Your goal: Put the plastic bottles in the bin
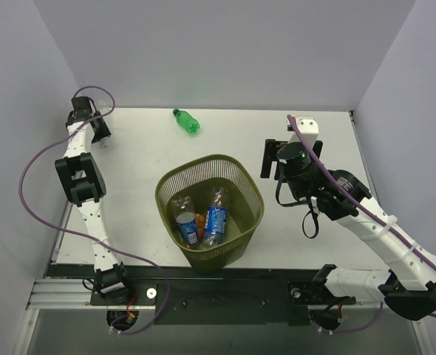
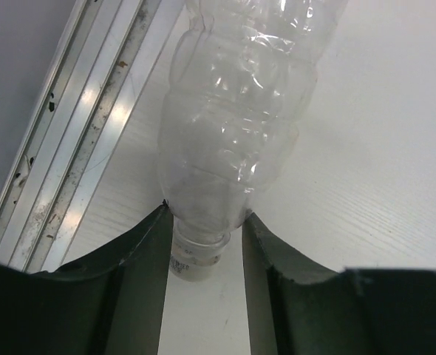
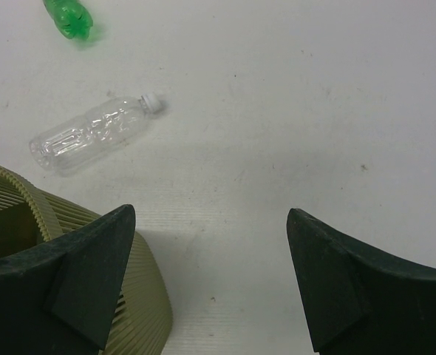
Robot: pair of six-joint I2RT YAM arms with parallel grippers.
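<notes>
Nearest the arm bases, an olive-green mesh plastic bin (image 1: 242, 177), rounded-square at the rim and tapered below, stands upright on the white, faintly grained table (image 1: 314, 133). Inside it lie two blue-labelled clear bottles (image 1: 216, 216) side by side, with an orange bottle (image 1: 200, 220) showing between them. Just past the bin's right side hangs the right gripper (image 3: 210, 216). Its two dark, matte, wedge-shaped fingers (image 3: 92, 274) are spread wide apart above the table, and the bin's finely ribbed rim curves in beside one of them. Farther on in the right wrist view, a clear bottle with a white cap (image 3: 89, 133) lies on its side, its glossy wall moulded in ridges, apart from the bin. Beyond it a translucent green bottle (image 1: 186, 120) lies on its side near the table's far edge. At the far left corner, the left gripper (image 2: 205, 212) straddles the neck of a clear ribbed bottle (image 2: 236, 111) that lies on the table beside a scuffed aluminium rail (image 2: 77, 111). The gripper's fingers stand partly closed: their tips meet the bottle's shoulder on either side, while the pale cap sits between them with a gap on each side. They clamp the bottle.
</notes>
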